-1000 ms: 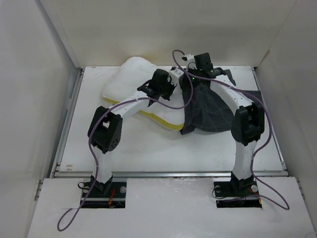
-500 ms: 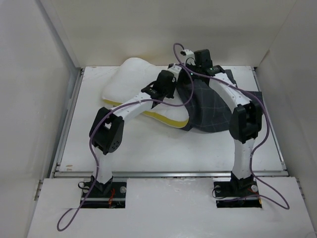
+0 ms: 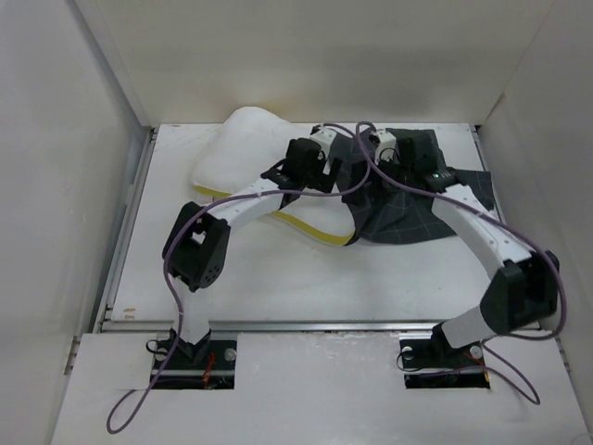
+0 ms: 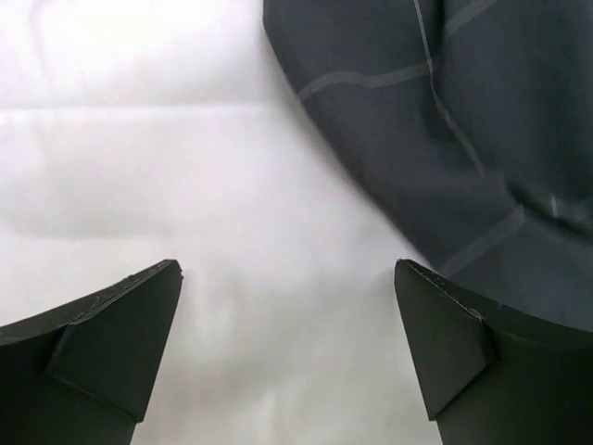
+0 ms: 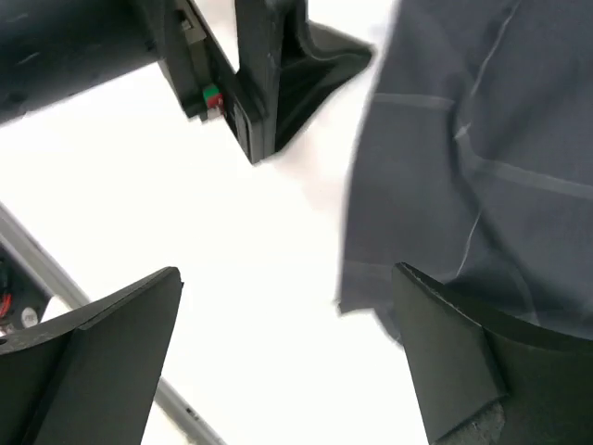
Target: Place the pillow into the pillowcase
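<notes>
The white pillow (image 3: 243,148) lies at the back left of the table, its yellow edge band (image 3: 315,230) facing the front. The dark checked pillowcase (image 3: 408,209) lies to its right, its left edge lapping over the pillow's right end. Both grippers hover over that overlap. My left gripper (image 3: 332,171) is open. In the left wrist view it (image 4: 287,269) stands over white pillow (image 4: 185,185), with pillowcase (image 4: 445,139) at the upper right. My right gripper (image 3: 371,171) is open too. In the right wrist view it (image 5: 287,272) holds nothing, and the pillowcase (image 5: 482,167) edge lies beside its right finger.
White walls close in the table on the left, back and right. A metal rail (image 3: 315,324) runs along the front edge. The left gripper's black body (image 5: 259,74) shows close by in the right wrist view. Purple cables loop over both arms.
Both grippers have opened and let go of the pillowcase, which has dropped lower onto the pillow's end. The right arm's elbow has swung out to the right and down.
</notes>
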`<state>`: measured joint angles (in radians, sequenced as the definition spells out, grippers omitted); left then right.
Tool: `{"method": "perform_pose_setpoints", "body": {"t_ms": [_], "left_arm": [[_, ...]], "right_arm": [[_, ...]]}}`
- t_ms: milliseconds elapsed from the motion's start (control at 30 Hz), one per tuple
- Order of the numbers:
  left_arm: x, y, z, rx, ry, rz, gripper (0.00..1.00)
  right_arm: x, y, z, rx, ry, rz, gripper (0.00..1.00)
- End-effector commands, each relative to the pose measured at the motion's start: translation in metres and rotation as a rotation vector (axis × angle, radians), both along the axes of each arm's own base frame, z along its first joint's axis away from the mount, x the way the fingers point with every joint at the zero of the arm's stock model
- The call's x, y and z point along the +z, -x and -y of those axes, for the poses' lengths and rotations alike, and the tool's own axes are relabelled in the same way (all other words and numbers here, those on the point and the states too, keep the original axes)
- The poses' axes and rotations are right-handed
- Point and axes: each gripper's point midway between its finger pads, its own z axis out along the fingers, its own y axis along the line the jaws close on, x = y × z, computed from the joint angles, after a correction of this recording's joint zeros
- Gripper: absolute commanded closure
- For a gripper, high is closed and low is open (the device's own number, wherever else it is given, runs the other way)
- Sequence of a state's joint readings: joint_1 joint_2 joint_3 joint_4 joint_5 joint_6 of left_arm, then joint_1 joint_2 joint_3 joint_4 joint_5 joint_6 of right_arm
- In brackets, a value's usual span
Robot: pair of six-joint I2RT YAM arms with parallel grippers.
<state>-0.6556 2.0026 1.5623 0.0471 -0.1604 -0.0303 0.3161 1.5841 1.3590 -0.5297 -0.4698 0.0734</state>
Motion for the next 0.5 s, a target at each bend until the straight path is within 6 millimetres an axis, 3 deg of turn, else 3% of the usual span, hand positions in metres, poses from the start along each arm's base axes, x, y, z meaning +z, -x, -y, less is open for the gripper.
{"method": "perform_pose_setpoints", "body": {"t_ms": [0, 67, 100, 167, 200, 233, 300, 467], "left_arm": [[0.090, 0.024, -0.016, -0.124, -0.006, 0.203, 0.00], [0.100, 0.051, -0.026, -0.263, -0.087, 0.269, 0.00], [0.088, 0.069, -0.027, -0.359, -0.131, 0.239, 0.00], [0.069, 0.091, -0.034, -0.456, -0.216, 0.205, 0.00], [0.048, 0.110, -0.041, -0.511, -0.268, 0.153, 0.00], [0.034, 0.117, -0.044, -0.526, -0.280, 0.114, 0.00], [0.011, 0.133, -0.049, -0.542, -0.283, 0.049, 0.00], [-0.014, 0.143, -0.046, -0.536, -0.310, 0.002, 0.00]], "right_arm": [[0.002, 0.024, 0.013, -0.049, 0.005, 0.040, 0.00], [0.006, 0.037, 0.016, -0.057, -0.012, 0.062, 0.00], [-0.009, 0.045, 0.019, -0.062, -0.007, 0.029, 0.00], [-0.018, 0.053, 0.021, -0.068, -0.006, 0.010, 0.02], [-0.023, 0.056, 0.024, -0.078, 0.006, 0.004, 0.04], [-0.034, 0.059, 0.027, -0.095, 0.013, -0.017, 0.05], [-0.035, 0.055, 0.026, -0.095, 0.006, 0.002, 0.07], [-0.048, 0.044, 0.023, -0.108, 0.009, -0.010, 0.15]]}}
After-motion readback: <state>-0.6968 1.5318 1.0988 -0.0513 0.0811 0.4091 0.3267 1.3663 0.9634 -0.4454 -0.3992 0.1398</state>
